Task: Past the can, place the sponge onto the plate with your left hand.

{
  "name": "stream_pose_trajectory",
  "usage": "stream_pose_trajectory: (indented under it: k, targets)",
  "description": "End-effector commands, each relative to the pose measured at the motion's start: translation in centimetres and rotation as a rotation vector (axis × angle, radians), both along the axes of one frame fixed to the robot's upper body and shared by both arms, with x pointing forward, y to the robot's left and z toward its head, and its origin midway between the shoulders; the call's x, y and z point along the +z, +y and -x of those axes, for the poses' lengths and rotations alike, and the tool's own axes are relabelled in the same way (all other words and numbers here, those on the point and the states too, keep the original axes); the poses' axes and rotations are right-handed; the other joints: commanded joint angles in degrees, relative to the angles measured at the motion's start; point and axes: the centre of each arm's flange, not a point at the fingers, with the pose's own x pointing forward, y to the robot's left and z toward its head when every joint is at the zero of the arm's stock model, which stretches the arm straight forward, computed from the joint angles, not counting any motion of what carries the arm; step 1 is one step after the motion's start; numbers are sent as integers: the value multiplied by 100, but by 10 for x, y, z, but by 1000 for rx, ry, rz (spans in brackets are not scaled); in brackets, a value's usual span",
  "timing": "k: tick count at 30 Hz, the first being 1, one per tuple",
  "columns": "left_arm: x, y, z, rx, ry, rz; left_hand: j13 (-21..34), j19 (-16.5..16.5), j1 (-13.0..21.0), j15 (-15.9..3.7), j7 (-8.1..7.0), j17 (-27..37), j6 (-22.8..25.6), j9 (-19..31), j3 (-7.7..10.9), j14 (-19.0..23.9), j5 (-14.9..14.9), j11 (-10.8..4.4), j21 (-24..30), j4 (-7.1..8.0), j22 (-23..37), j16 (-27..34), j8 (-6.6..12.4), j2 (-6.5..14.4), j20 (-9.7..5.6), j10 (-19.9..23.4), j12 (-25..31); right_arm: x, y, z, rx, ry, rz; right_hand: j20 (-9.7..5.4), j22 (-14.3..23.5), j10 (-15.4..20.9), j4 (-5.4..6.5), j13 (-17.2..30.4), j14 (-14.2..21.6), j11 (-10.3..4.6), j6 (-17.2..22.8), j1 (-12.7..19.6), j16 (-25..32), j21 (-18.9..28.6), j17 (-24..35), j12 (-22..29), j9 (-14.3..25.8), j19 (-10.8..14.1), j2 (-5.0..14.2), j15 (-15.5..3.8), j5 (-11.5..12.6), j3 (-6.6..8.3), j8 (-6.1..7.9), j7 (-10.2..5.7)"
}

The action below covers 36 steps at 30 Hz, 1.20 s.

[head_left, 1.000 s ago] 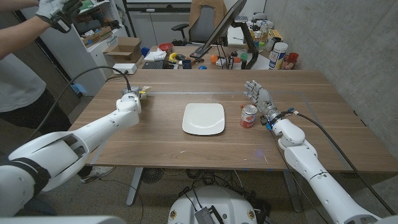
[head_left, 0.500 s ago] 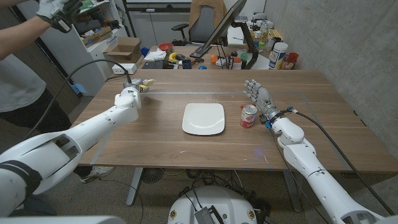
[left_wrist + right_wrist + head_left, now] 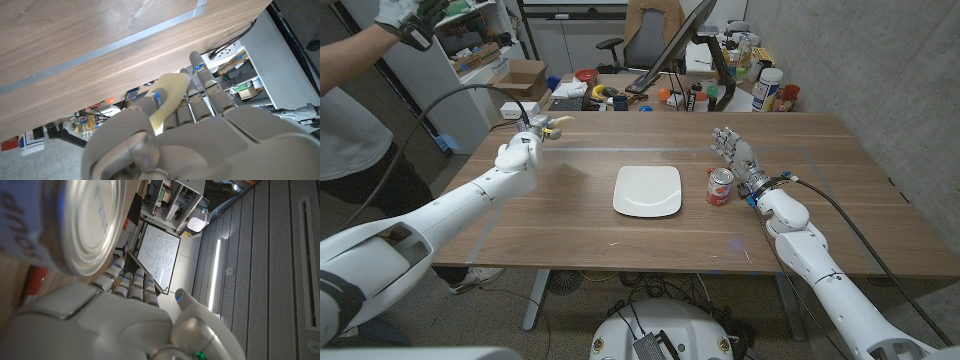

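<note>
My left hand (image 3: 523,148) is raised over the table's far left part and grips a pale yellow sponge (image 3: 556,125). In the left wrist view the sponge (image 3: 169,96) shows between the fingers (image 3: 212,87). A white square plate (image 3: 648,190) lies bare at the table's middle. A red-labelled can (image 3: 720,185) stands just right of the plate. My right hand (image 3: 737,155) stands right behind the can with its fingers apart and holds nothing. The right wrist view shows the can's metal top (image 3: 90,222) close above that hand (image 3: 125,315).
A person in a white top (image 3: 350,90) stands at the left with a gloved hand (image 3: 408,20) raised. Clutter, a monitor and bottles (image 3: 766,90) line the desk beyond the far edge. A black cable (image 3: 450,110) arcs from my left wrist.
My left hand has lifted the sponge and carried it farther from me, toward the table's far edge. My right hand and the can have stayed put.
</note>
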Motion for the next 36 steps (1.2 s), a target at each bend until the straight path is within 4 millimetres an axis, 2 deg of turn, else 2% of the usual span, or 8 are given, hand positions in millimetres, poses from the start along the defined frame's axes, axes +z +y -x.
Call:
stream_pose_trajectory:
  k: [1, 16, 20, 21, 23, 29, 36]
  targets:
    - [20, -16, 30, -88, -73, -33, 19, 30, 80, -37, -13, 26, 41, 18, 17, 61, -15, 29, 34, 44, 13, 25, -8, 4, 32, 30, -7, 2, 5, 5, 10, -18, 7, -379, 28, 48, -7, 23, 69, 22, 37, 19, 24, 29, 16, 32, 24, 55, 463, -2, 43, 49, 35, 9]
    - [28, -50, 53, -217, -119, -158, 22, 25, 135, -45, -25, 43, 50, 19, 18, 56, -24, 28, 38, 87, 12, 25, -35, -7, 27, 34, -37, 2, 5, 12, 12, -33, 8, -380, 28, 49, -6, 24, 74, 23, 42, 19, 25, 29, 16, 31, 24, 57, 464, 5, 43, 50, 36, 4]
    - [25, -67, 63, -239, -144, -259, 23, 31, 151, -47, -27, 46, 59, 19, 17, 55, -26, 14, 41, 94, 12, 25, -39, -11, 12, 53, -38, 3, 4, 14, 10, -38, -2, -378, 28, 58, -6, 24, 76, 26, 42, 19, 26, 29, 16, 34, 24, 58, 463, 4, 43, 50, 35, 8]
    - [25, -69, 64, -246, -143, -265, 23, 33, 160, -53, -30, 47, 61, 19, 18, 57, -26, -20, 43, 93, 12, 25, -42, -12, 9, 43, -45, 3, 4, 14, 13, -36, -5, -378, 28, 58, -6, 24, 77, 31, 45, 19, 26, 28, 16, 34, 24, 57, 463, 6, 43, 50, 37, 7]
    - [23, -77, 68, -279, -143, -276, 23, 31, 167, -48, -31, 47, 62, 19, 18, 58, -27, 12, 43, 97, 12, 24, -45, -16, 4, 51, -46, 3, 3, 15, 5, -41, 3, -379, 28, 58, -6, 24, 78, 31, 45, 19, 26, 28, 16, 34, 24, 57, 463, 6, 43, 50, 36, 4]
    - [23, -98, 82, -341, -165, -351, 24, 32, 187, -53, -38, 48, 74, 20, 16, 66, -29, -13, 45, 107, 12, 23, -52, -21, 3, 57, -56, 5, 5, 16, 15, -41, 10, -376, 28, 58, -6, 24, 76, 31, 45, 19, 25, 28, 16, 33, 24, 57, 464, 1, 43, 51, 36, 5]
    - [20, -113, 93, -389, -161, -404, 26, 30, 206, -69, -51, 46, 86, 20, 15, 73, -30, -11, 47, 118, 12, 20, -58, -27, 0, 62, -68, 7, 5, 18, 18, -49, 11, -376, 28, 58, -6, 24, 75, 31, 46, 19, 24, 27, 16, 32, 25, 57, 465, -2, 43, 52, 35, 3]
